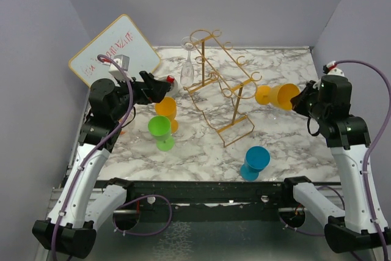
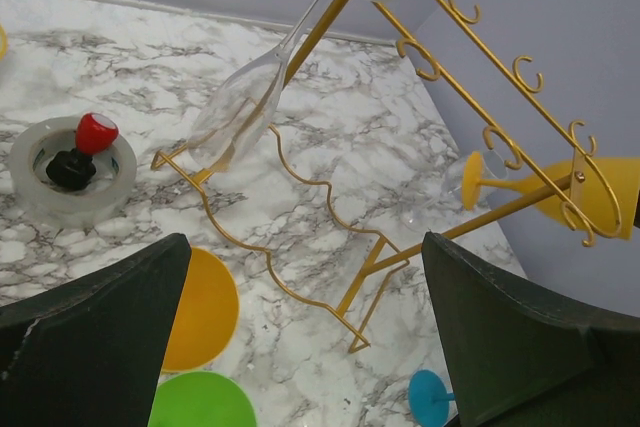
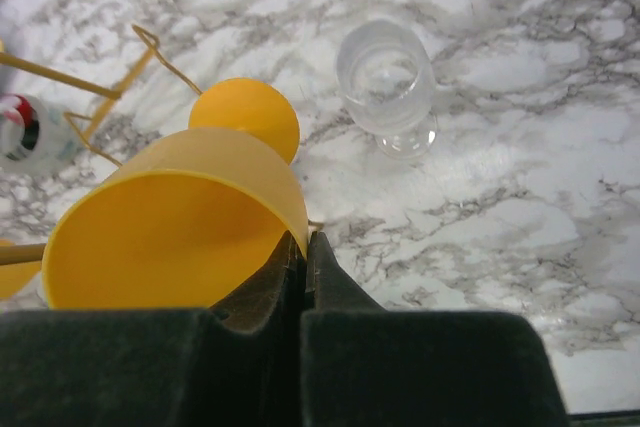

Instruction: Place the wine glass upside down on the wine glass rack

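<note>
Ylw glass (image 1: 282,96) – gold rack (image 1: 236,109)

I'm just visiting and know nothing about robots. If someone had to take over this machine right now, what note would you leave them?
Left gripper: open, holding nothing, near the orange glass and green glass.
Right gripper: shut on the rim of the yellow wine glass, held on its side in the air by the right end of the wine glass rack.
Done: a clear glass hangs upside down at the rack's far end; the yellow one is picked up.
Left: probably turn it foot-up, slide the foot into the rack's hooks, then release.
</note>
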Motion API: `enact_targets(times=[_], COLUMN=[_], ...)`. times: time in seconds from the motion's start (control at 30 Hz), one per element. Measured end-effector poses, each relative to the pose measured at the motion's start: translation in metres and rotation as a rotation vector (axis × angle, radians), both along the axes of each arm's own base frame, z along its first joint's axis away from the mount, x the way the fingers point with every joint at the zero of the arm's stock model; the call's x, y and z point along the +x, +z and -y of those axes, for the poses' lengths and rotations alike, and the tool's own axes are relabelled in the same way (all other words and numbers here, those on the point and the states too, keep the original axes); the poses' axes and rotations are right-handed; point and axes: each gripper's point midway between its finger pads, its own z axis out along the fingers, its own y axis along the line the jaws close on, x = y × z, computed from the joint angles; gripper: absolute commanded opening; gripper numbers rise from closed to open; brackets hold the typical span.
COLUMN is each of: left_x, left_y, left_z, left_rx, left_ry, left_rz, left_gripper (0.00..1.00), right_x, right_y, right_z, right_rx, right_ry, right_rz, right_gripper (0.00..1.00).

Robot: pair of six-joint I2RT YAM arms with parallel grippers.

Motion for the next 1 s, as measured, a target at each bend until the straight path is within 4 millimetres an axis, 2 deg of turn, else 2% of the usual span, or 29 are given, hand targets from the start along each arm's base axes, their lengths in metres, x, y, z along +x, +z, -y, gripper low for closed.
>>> enact_targets(times=[0.17,0.27,0.4,0.5,0.63,0.73,0.87,1.0], left_x=[-0.002,-0.003,-0.002,0.0,0.006,0.006,-0.001,-0.011], left_y=[0.018,0.039,0.062,0.071,0.076,0.082,0.102,0.125], left_z=[0.0,0.002,0.008,0.017,0.038,0.063,0.097,0.116], left_rx=[-0.02,-0.037,-0.083,-0.137,-0.204,-0.243,-0.319,-0.4], left_ry=[0.0,-0.007,-0.039,-0.077,-0.159,-0.24,-0.342,-0.406], left_rz=[0.029,0.064,0.091,0.097,0.073,0.052,0.05,0.064], left_gripper=[0.99,0.99,0.99,0.99,0.99,0.98,0.99,0.99], right_x=[0.007,0.015,0.024,0.03,0.031,0.025,0.012,-0.003], right_y=[0.039,0.068,0.1,0.118,0.135,0.152,0.172,0.187], right_z=[-0.001,-0.001,-0.003,-0.007,-0.02,-0.032,-0.045,-0.056], right_rx=[0.041,0.073,0.127,0.17,0.244,0.296,0.361,0.432], right_ry=[-0.021,-0.036,-0.047,-0.041,0.019,0.089,0.169,0.236], right_rz=[0.178,0.304,0.447,0.542,0.653,0.741,0.843,0.912], right_gripper=[0.0,0.01,0.01,0.0,0.01,0.01,0.01,0.01])
